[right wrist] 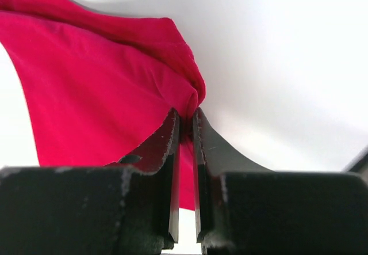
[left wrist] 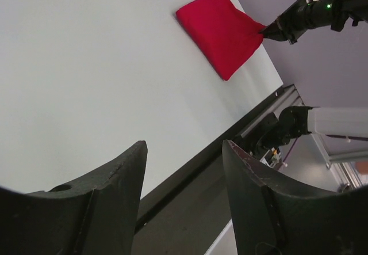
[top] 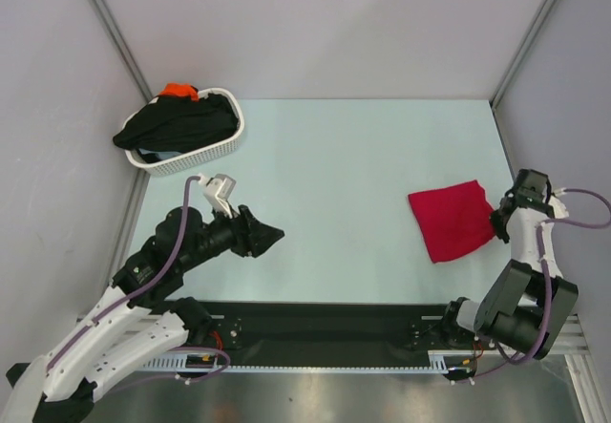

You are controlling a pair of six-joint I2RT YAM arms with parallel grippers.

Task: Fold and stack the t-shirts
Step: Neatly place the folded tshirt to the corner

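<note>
Showing, at the far left of the pale surface, a white basket sitting in the back corner beside the left wall; holding a black t-shirt heaped loosely and spilling over the near rim, with an orange t-shirt peeking out at the far edge. Showing next, to the right and nearer the front, the left claw hovering over bare surface, well apart from the basket and from all cloth; standing with its fingers apart and gripping nothing, as seen in the left wrist view. Showing further right the red t-shirt lying on the right part of the surface, folded into a compact, roughly square packet, turned slightly askew and well apart from the basket. Showing at the far right the right claw meeting the right edge of that packet; clamping a fold of the red cloth between nearly touching fingers, with the fabric bunching into a small ridge at the tips and the rest of the packet lying flat.
</note>
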